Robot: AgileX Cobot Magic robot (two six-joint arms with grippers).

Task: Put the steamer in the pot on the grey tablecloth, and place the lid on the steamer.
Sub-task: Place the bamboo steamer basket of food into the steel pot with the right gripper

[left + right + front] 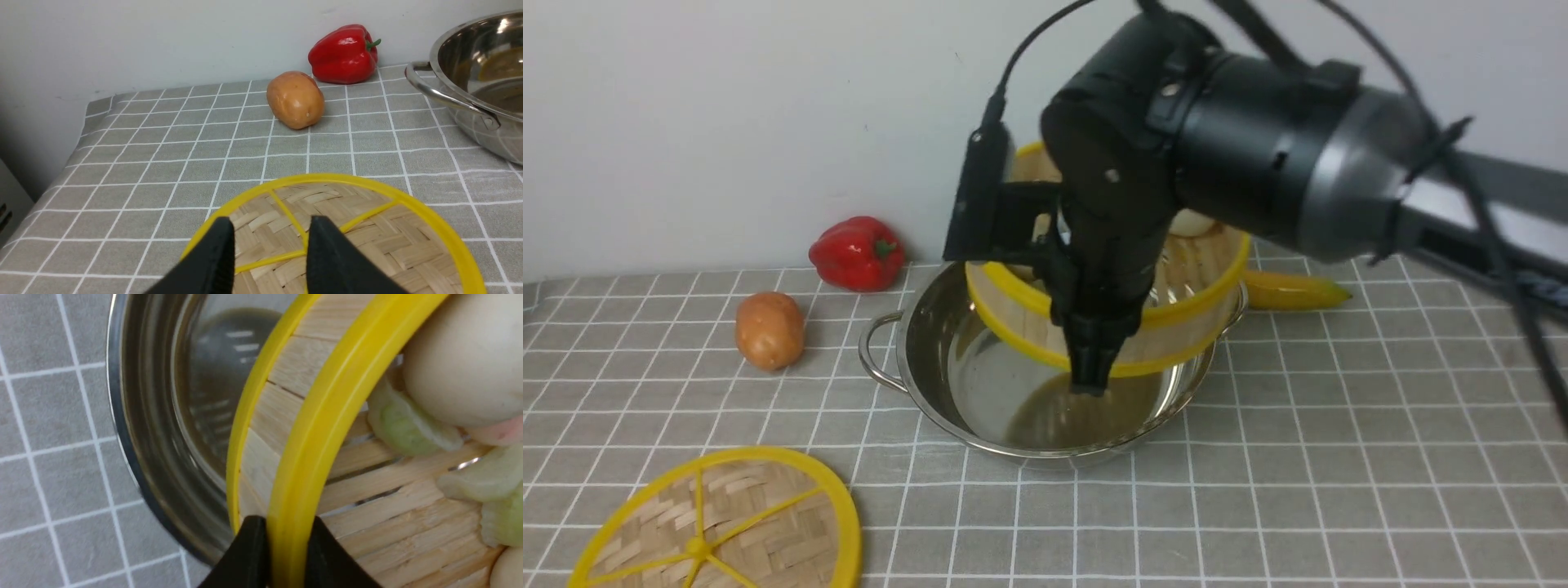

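Observation:
My right gripper (1092, 371) is shut on the yellow rim of the steamer (1184, 331) and holds it tilted, above the pot (947, 359) on the grey tablecloth (1339, 425). In the right wrist view the fingers clamp the steamer (286, 375) rim, with my right gripper (288, 535) over the pot (163, 416); pale buns (461, 359) lie on the slats. The lid (727, 523) lies flat at the front left. My left gripper (271, 228) stands open above the lid (367, 228), out of the front view.
A red pepper (858, 253) and a potato (769, 329) lie left of the pot, near the wall. A banana (1294, 291) lies behind the pot on the right. The cloth's left edge (61, 171) drops off beside the lid.

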